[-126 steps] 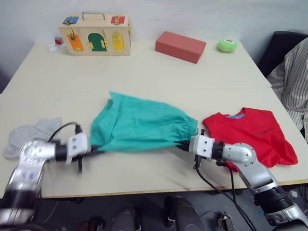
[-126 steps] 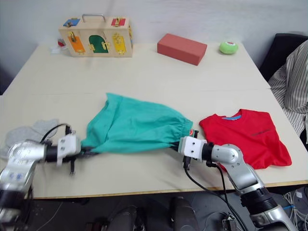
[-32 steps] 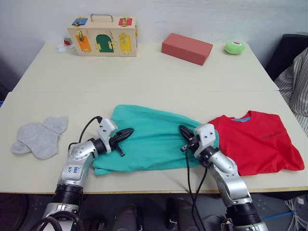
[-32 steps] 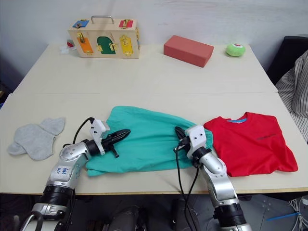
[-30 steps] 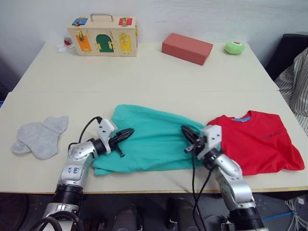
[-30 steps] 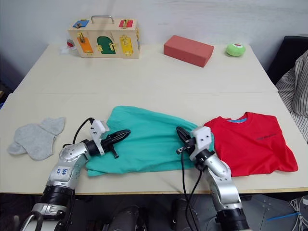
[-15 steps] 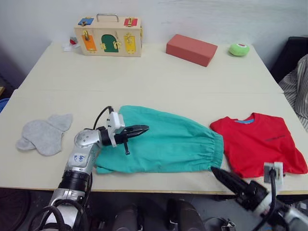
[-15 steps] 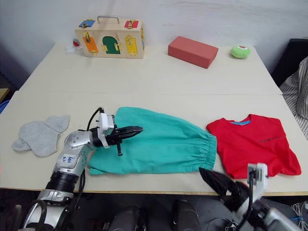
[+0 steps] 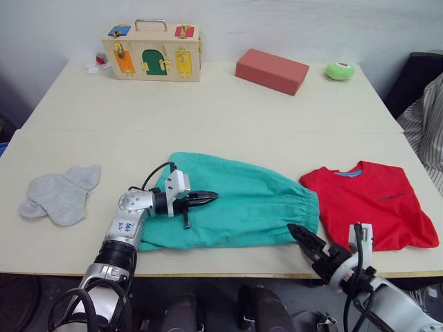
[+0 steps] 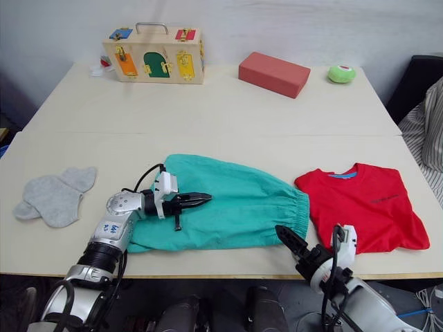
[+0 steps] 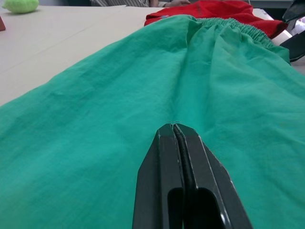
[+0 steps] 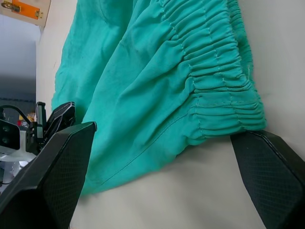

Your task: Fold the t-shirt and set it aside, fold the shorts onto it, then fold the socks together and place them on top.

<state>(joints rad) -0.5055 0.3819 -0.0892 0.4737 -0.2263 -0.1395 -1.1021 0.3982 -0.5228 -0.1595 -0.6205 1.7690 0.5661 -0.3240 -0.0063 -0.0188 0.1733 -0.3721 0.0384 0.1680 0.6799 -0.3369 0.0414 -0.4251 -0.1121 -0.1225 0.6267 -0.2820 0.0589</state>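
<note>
The table [image 9: 228, 111] is seen spread wide and pale, with everything laid out across it. The shorts [image 9: 242, 200] are stretched flat near the front edge, folded over into a long teal band, the gathered waistband turned toward the robot's right. The t-shirt [image 9: 377, 204] is laid folded just beside that waistband, on the right, its blue collar label facing the far side. The wooden latch box [image 9: 152, 50] is stood at the far left of the table, and the red-brown block [image 9: 271, 70] is placed near the far edge at the middle. The socks [image 9: 59, 195] are left lying together, one overlapping the other, well apart from the shorts on the left.

And now the arms: the left gripper [image 9: 208, 198] is held low over the left part of the shorts, its fingers [image 11: 183, 176] pressed together with no cloth pinched between them. The right gripper [image 10: 291, 242] is found at the front table edge, just before the waistband corner; in the right wrist view its fingers [image 12: 45, 176] are spread wide apart, the waistband framed between them and nothing gripped. The small green ball [image 9: 340, 70] is parked at the far right corner.
</note>
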